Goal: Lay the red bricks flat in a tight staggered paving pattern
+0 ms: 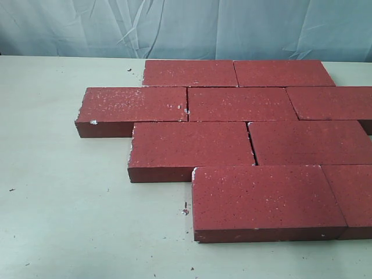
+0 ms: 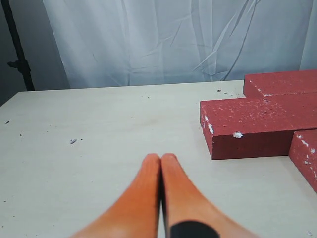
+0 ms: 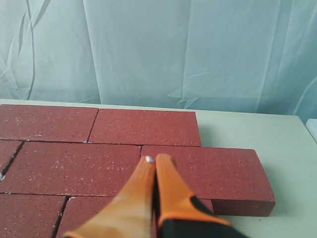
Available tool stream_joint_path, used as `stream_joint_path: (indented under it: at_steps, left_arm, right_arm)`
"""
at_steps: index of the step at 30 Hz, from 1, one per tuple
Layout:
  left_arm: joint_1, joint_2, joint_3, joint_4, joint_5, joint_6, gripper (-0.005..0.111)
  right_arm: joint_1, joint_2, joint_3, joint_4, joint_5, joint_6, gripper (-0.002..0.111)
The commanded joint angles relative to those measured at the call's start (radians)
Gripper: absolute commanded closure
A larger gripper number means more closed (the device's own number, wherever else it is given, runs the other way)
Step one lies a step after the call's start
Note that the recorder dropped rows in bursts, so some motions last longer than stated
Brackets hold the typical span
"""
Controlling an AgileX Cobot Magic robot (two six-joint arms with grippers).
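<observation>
Both claws shut and empty; the paving looks all but laid.

The left gripper (image 2: 160, 157) has its orange fingers (image 2: 143, 188) pressed together over the bare table (image 2: 74, 163), holding nothing. The right gripper (image 3: 152, 159), likewise closed and empty, hangs above the red bricks (image 1: 192, 142). In the exterior view the bricks lie flat in four staggered rows, from centre toward 3 o'clock. Little seems left: the third row's two bricks stand slightly apart and probably need a nudge.

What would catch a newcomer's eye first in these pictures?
The dark-red rectangular paving bricks lie flat in four staggered rows across the pale tabletop, running off the exterior view's right edge. The orange left gripper is shut over the tabletop beside them, and the orange right gripper is shut over the bricks.
</observation>
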Motion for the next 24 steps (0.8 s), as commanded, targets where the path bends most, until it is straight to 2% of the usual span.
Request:
stream_joint_path:
  at_steps: [1, 22, 24]
  left_arm:
    - [0.003, -0.005, 0.004, -0.006, 0.002, -0.004, 0.107]
    - [0.003, -0.005, 0.004, -0.006, 0.002, -0.004, 0.107]
    - [0.003, -0.005, 0.004, -0.006, 0.002, -0.004, 0.107]
  right_arm:
    - [-0.005, -0.002, 0.004, -0.003, -0.014, 0.0, 0.109]
    - [-0.005, -0.002, 0.004, -0.003, -0.014, 0.0, 0.109]
    - [-0.005, -0.015, 0.004, -0.051, -0.017, -0.005, 0.109]
